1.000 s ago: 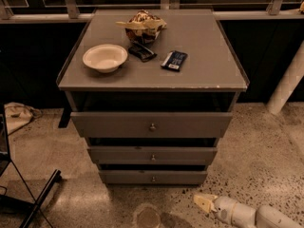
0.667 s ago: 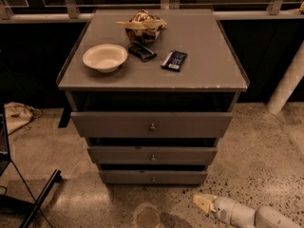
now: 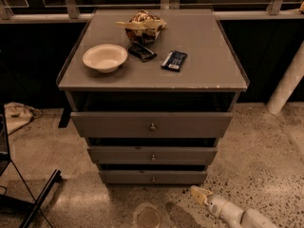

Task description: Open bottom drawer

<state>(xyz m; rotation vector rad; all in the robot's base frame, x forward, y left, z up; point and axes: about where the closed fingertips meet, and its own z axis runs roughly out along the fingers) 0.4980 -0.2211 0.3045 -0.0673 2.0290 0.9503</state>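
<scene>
Item: bottom drawer point(image 3: 153, 176), lowest of three grey fronts on a cabinet at centre frame, just above the speckled floor point(image 3: 266, 146). Slim flat grey front, small round metal knob point(image 3: 153, 178) at its middle, dark gap along its upper edge. It appears pushed in, with none of its inside showing, so the task looks not yet begun. Above it: middle drawer point(image 3: 152, 155) with a like knob, then the taller, wider top drawer point(image 3: 151, 124). Item: gripper point(image 3: 200, 194), pale, at lower right of frame on a white arm point(image 3: 232, 215). It is low near the floor, below and to the right of the bottom drawer and apart from it. It likely sits this low because the target knob is at that height. Whether its grasp is spread or closed cannot be told. Sundries on the cabinet top point(image 3: 209, 65), upper frame, clear of the work: white bowl point(image 3: 105, 57), crumpled snack bag point(image 3: 142, 23), dark packet point(image 3: 174, 60).
</scene>
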